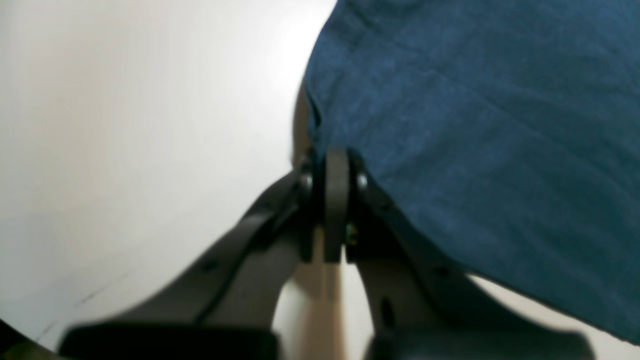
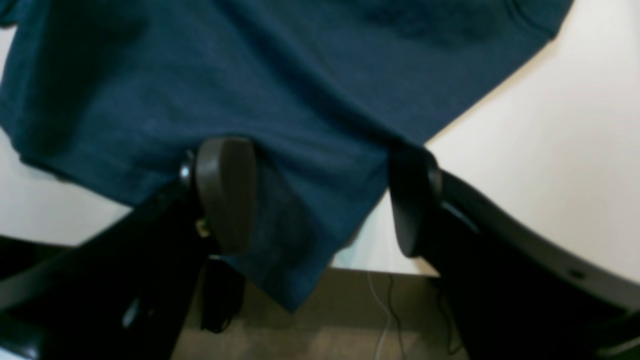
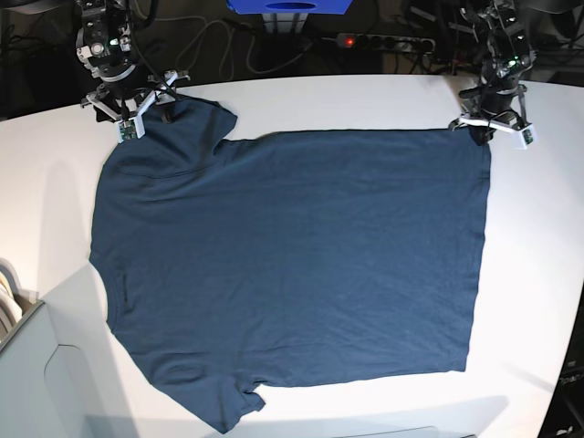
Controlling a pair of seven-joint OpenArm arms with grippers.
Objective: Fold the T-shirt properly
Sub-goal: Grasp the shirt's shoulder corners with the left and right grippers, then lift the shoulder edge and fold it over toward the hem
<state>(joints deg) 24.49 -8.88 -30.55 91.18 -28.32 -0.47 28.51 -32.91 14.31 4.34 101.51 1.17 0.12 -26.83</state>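
The dark navy T-shirt point(image 3: 292, 265) lies spread flat on the white table point(image 3: 365, 100), and it also fills the left wrist view point(image 1: 475, 125) and the right wrist view point(image 2: 275, 75). My left gripper point(image 1: 336, 157) is shut, pinching the cloth's edge at the shirt's far right corner point(image 3: 481, 137). In the base view this gripper point(image 3: 488, 128) sits at the back right. My right gripper point(image 2: 317, 150) is open over a sleeve at the back left point(image 3: 146, 114). Its fingers point(image 2: 225, 195) stand wide apart with sleeve cloth between them.
A power strip point(image 3: 383, 41) and cables lie behind the table's far edge. A blue object point(image 3: 287, 5) stands at the back centre. A pale bin point(image 3: 27, 365) is at the front left. In the right wrist view, floor with cables point(image 2: 385, 310) shows below the table's edge.
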